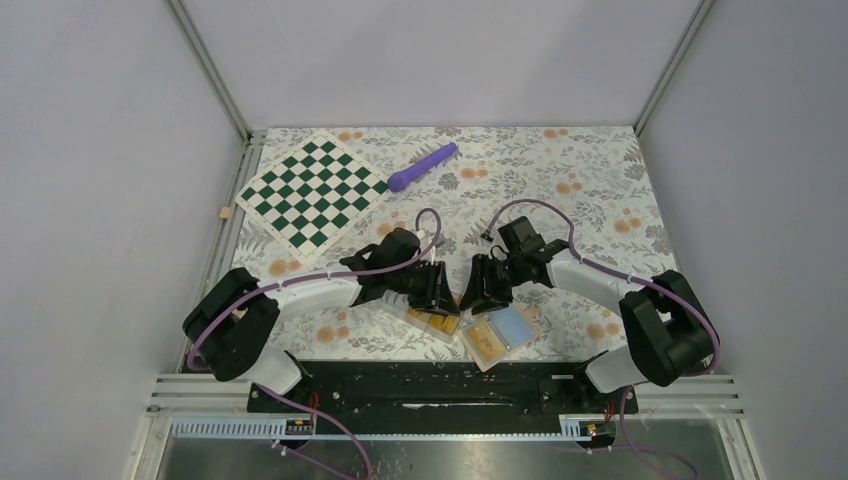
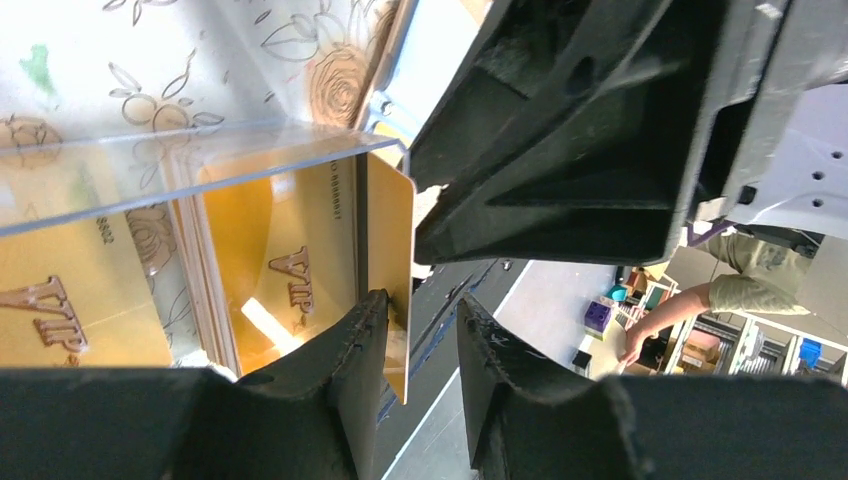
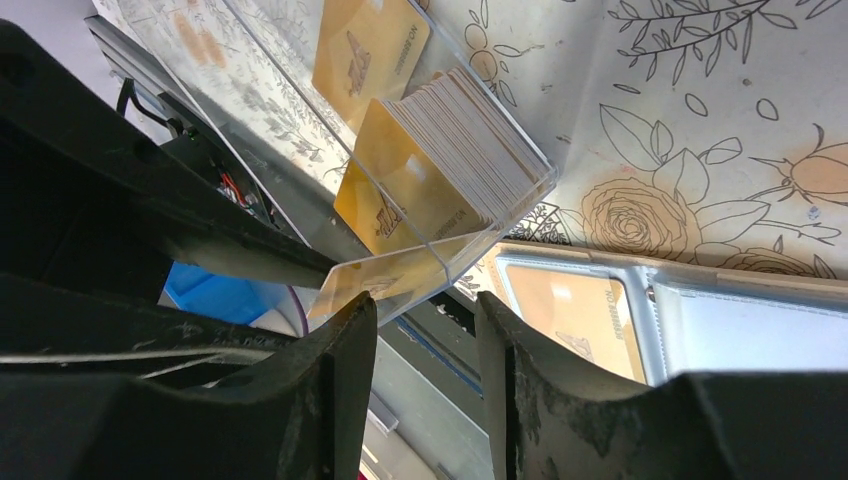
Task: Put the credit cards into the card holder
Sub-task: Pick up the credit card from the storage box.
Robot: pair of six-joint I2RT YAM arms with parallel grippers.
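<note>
Straddles a card (image 2: 390, 250) at the case (image 2: 150, 160) rim with the left gripper (image 2: 430, 320), jaws apart, one finger touching it. Crowded head-on by the right gripper (image 3: 422, 310), likewise unclenched, empty. Just beside, open holder (image 1: 497, 335); far back, chessboard (image 1: 313, 192), purple stick (image 1: 422, 166).

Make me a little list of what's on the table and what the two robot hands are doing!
clear case: holds a stack of gold cards
loose card: on edge at the case's corner, touching one left finger
card holder: lying open, tucked card in one pocket
left gripper: jaws apart around the loose card
right gripper: jaws apart, nothing between them
far side: chessboard, purple stick
</note>
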